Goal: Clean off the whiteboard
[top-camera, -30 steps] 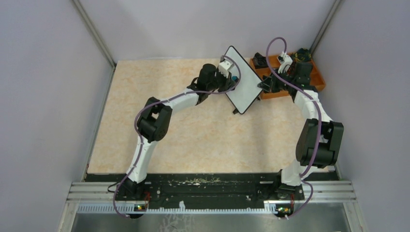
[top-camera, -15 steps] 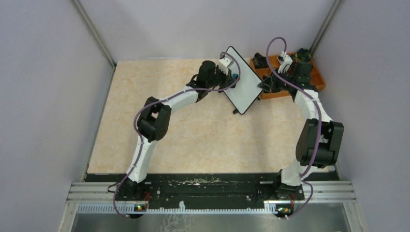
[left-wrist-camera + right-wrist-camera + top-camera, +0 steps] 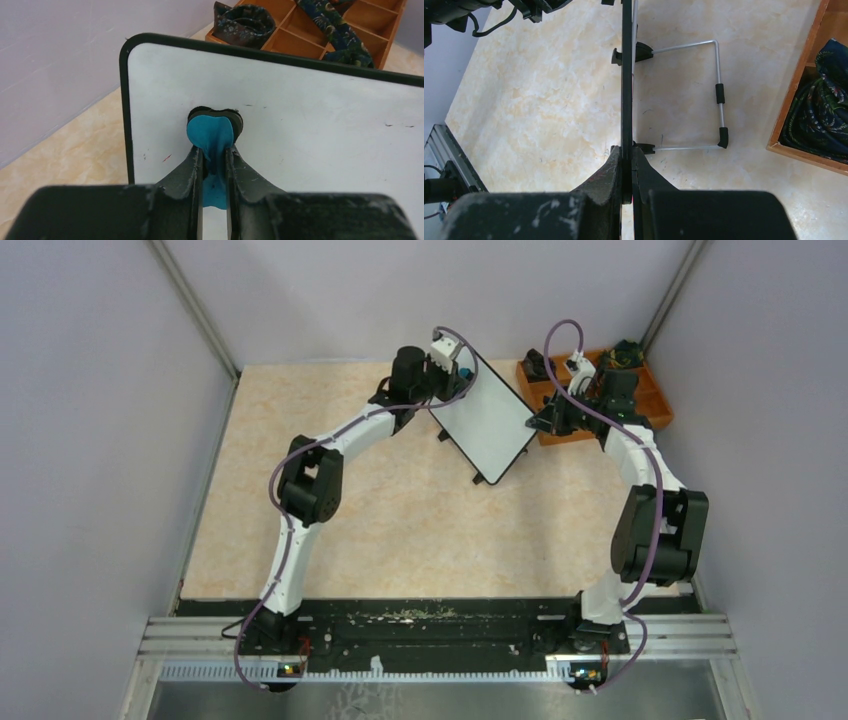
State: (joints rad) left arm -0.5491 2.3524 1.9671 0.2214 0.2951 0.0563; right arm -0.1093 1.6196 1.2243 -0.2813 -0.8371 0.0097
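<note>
The whiteboard (image 3: 488, 418) stands tilted near the back of the table, with a black frame and a white face. In the left wrist view its face (image 3: 310, 125) is nearly bare, with small red specks by the left edge and a few small dark marks above the eraser and at the right. My left gripper (image 3: 447, 358) is shut on a blue eraser (image 3: 212, 134) pressed against the board's upper left part. My right gripper (image 3: 541, 420) is shut on the board's right edge (image 3: 626, 80), seen edge-on in the right wrist view. The board's wire stand (image 3: 719, 95) rests on the table behind it.
An orange compartment tray (image 3: 655, 405) sits at the back right behind the board, holding dark patterned cloth (image 3: 245, 20). It also shows in the right wrist view (image 3: 796, 95). Grey walls close in on the left, back and right.
My left gripper with the eraser has moved up and left across the board towards its top corner. The board has shifted left with it. My right gripper keeps hold of the board's edge.
</note>
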